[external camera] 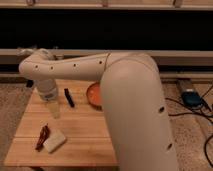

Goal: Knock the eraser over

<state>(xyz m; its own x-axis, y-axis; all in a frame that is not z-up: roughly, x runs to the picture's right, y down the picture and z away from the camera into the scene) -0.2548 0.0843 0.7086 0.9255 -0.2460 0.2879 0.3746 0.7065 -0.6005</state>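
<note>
Camera view: my gripper (pixel 54 108) hangs just left of the thin black eraser bar (pixel 69 97) on the wooden table (pixel 85 135); its state I cannot tell. A wide sweep could clip the round orange bowl (pixel 93 95) beyond.

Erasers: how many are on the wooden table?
1. The eraser is on the table, between the gripper, well above the table, and the orange bowl. The arm may hide others.
</note>
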